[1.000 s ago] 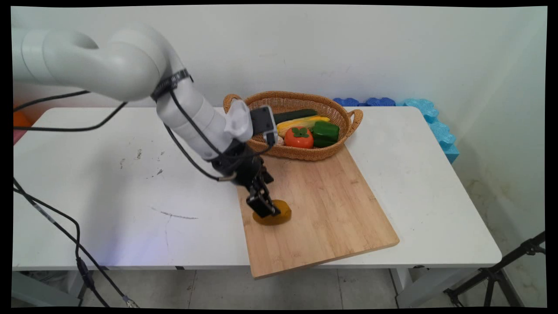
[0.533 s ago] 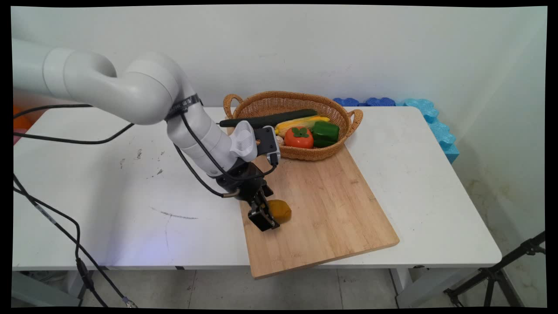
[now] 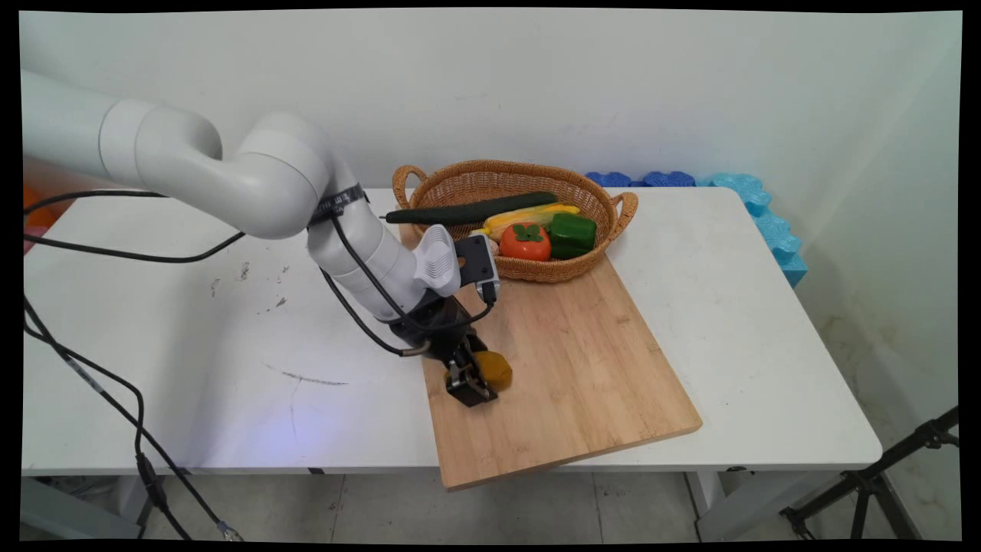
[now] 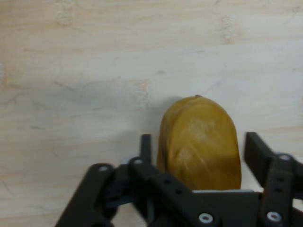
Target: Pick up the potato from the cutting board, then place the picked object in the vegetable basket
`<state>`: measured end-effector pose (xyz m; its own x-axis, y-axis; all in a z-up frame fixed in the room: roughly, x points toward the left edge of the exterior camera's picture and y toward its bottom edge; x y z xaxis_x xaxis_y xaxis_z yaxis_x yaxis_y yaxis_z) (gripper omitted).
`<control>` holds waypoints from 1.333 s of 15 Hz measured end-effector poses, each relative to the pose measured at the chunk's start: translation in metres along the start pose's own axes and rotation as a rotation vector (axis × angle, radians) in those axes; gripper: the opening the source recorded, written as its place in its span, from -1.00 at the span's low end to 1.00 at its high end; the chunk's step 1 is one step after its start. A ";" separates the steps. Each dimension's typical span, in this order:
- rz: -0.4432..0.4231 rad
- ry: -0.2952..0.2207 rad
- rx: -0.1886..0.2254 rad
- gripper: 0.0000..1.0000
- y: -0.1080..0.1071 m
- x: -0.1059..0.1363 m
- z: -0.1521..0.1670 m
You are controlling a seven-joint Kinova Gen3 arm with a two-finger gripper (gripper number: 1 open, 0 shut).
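Jaws (image 4: 199, 156) spread to either side of a potato (image 4: 199, 142) without visibly pressing it — a smooth, ochre-brown oval lying on the board (image 3: 582, 360) near its left edge. In the main view the jaws (image 3: 474, 383) sit low over the potato (image 3: 497, 368). On the back part of the board stands a basket (image 3: 605, 192) holding vegetables.

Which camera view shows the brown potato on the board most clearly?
The hand view. There the potato fills the middle, lying on the board between the two fingers of the open pincer. In the main view, the potato is small and the pincer partly hides it.
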<state>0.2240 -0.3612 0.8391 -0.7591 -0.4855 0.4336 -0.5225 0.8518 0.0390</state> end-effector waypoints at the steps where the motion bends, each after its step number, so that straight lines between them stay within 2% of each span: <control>1: 0.000 0.001 0.001 -1.00 0.000 0.000 0.001; 7: 0.021 0.020 0.005 -1.00 0.002 0.002 -0.005; 12: 0.029 0.068 0.017 -1.00 -0.002 0.015 -0.050; 15: 0.027 0.099 0.040 -1.00 -0.016 0.028 -0.087; 20: 0.001 0.129 0.096 -1.00 -0.049 0.046 -0.124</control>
<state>0.2629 -0.4012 0.9690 -0.7069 -0.4503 0.5455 -0.5612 0.8265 -0.0450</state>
